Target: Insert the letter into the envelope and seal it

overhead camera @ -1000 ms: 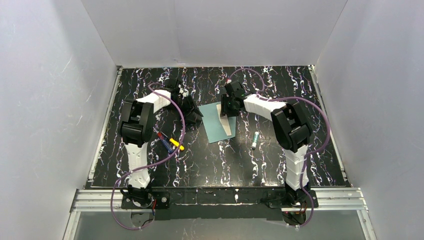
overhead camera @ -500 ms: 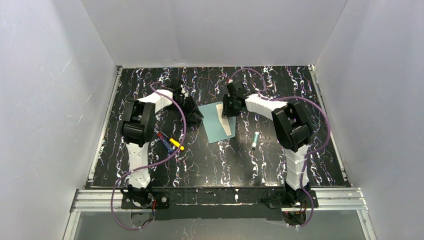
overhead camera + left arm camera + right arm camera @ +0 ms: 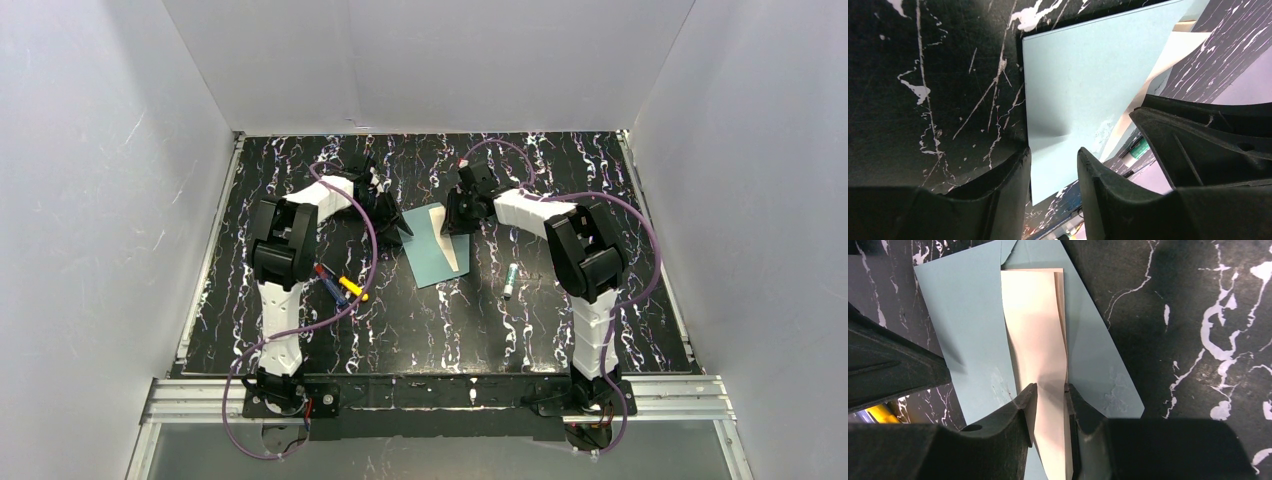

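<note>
Insertion step, sealing not yet begun. The envelope (image 3: 968, 315) lies flat on the table (image 3: 420, 320). The letter (image 3: 1035, 340) lies lengthwise on it with teal showing either side. Whether its far end is under a layer I cannot tell.

Right gripper (image 3: 1049, 405): jaws drawn near together astride a buckled ridge in the letter. Clamped or only touching, I cannot tell.

Left gripper (image 3: 1053, 165): jaws part spread over the envelope's edge, a clear gap between them, nothing gripped.

Next, I judge, the left must pin or open the pocket while the right feeds the sheet in — gently, since it is already buckling.
</note>
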Controlling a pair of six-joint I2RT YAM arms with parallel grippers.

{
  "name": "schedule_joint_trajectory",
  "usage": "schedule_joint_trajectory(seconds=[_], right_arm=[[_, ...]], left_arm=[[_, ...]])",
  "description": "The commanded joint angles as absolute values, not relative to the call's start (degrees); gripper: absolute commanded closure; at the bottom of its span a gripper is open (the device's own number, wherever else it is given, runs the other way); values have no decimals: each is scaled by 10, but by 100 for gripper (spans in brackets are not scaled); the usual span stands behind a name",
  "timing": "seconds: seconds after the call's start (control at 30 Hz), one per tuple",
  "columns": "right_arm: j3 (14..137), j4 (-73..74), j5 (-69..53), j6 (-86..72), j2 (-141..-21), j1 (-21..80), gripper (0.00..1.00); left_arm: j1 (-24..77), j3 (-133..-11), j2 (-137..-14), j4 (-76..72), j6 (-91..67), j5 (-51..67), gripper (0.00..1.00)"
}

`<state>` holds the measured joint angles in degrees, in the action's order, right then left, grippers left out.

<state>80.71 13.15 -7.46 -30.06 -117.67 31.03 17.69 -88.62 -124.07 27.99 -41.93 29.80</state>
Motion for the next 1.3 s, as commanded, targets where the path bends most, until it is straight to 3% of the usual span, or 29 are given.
schedule_joint_trajectory(seconds=[0.0, 0.17, 0.37, 0.7, 1.07, 1.27], right_arm=[[802, 92, -129, -314, -1190, 321, 67], [809, 100, -124, -310, -1202, 320, 68], [812, 142, -29, -308, -1171, 318, 68], [820, 117, 12, -275, -1141, 311, 52], [885, 120, -44, -230, -1200, 304, 56], [933, 158, -43, -217, -1238, 301, 59]], left_arm=[[185, -892, -1266, 297, -400, 274, 62], [185, -907, -1273, 314, -375, 268, 61], [185, -902, -1258, 337, -354, 210, 60], [185, -917, -1259, 363, -340, 172, 53], [185, -955, -1271, 390, -313, 118, 41], [185, -999, -1309, 407, -306, 124, 42]])
